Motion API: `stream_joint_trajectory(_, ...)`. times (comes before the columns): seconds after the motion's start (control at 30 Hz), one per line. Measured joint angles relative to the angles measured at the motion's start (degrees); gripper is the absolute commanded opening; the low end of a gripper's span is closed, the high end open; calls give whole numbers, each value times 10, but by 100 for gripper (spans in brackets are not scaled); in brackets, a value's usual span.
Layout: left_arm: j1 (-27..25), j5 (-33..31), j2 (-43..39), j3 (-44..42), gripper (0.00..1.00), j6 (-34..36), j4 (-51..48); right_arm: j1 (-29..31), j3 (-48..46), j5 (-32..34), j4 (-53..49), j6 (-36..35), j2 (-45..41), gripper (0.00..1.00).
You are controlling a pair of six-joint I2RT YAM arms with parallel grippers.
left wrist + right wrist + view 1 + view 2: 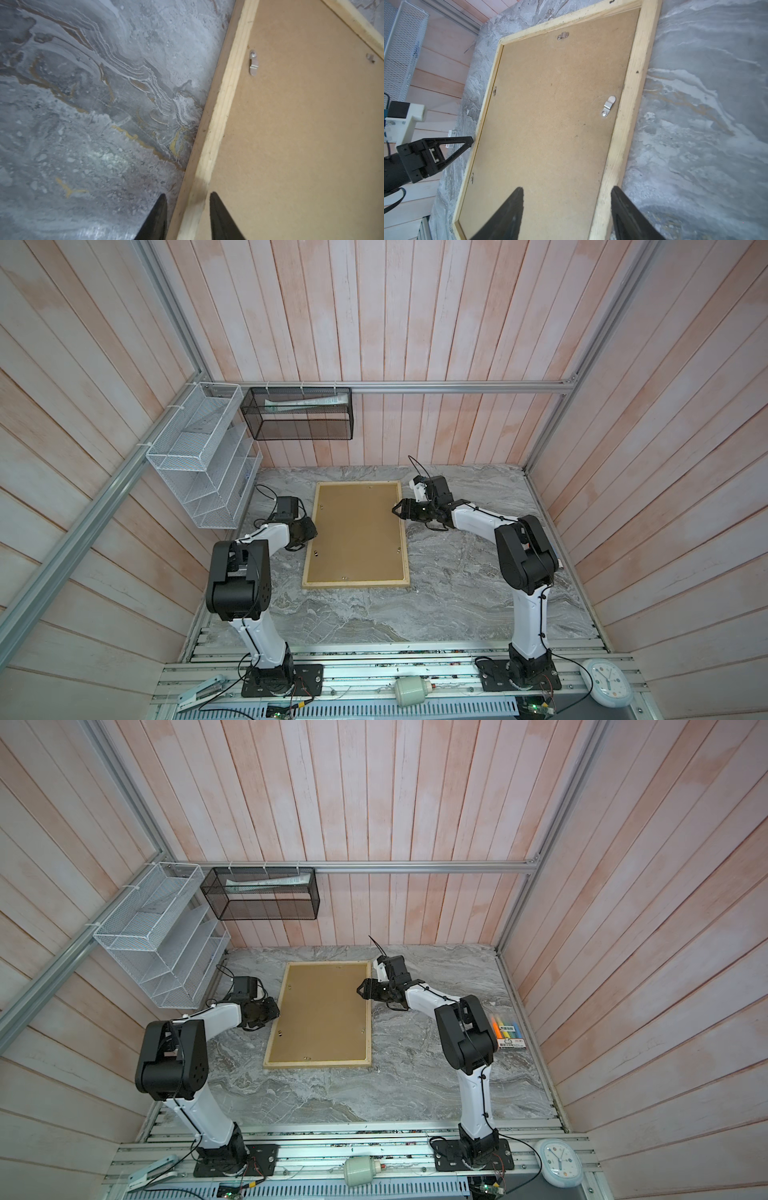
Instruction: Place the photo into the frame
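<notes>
the frame (357,531) is a big flat shape with four thin, pale wood sides and a brown board in the middle. it lies flat on the grey swirly table (457,572), back side up, near the far wall and between the two arms. small shiny metal clips (608,106) sit on the brown board close to the wood sides (one more clip (254,62) shows in the left wrist view). the wood has little dark marks on it.

the left gripper (312,533) is at the frame's left side. its two black fingers (160,216) stand a little apart, one over the table and one over the board, with the wood side between them. it is not pinching the wood. the right gripper (395,510) is at the frame's right side, nearer the far end. its fingers (508,214) are spread wide, one over the board and one over the table, and they hold nothing.

a pack of bright pens (508,1033) lies on the table by the right arm. it has a label, but the words are too small to read. the round white clock (606,684) at the front has numbers that are too small to read.
</notes>
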Motion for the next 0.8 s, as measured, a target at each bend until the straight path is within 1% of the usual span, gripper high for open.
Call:
stream_joint_trajectory(0.23, 0, 9, 7, 2, 35, 1, 0, 0, -4, 33, -21, -15, 0, 49)
stream_joint_trajectory(0.3, 0, 9, 11, 5, 34, 2, -1, 0, -7, 38, -23, -16, 0, 48)
stream_joint_trajectory(0.37, 0, 10, 13, 6, 33, 3, -3, 1, -9, 42, -27, -17, 0, 43)
stream_joint_trajectory(0.5, 0, 14, 13, 6, 32, 4, -4, 3, -10, 46, -30, -18, 0, 38)
stream_joint_trajectory(0.63, 0, 22, 13, 7, 29, 7, -4, 8, -10, 47, -30, -18, 4, 37)
stream_joint_trajectory(0.8, 0, 25, 14, 7, 27, 10, -4, 16, -10, 50, -35, -21, 17, 37)
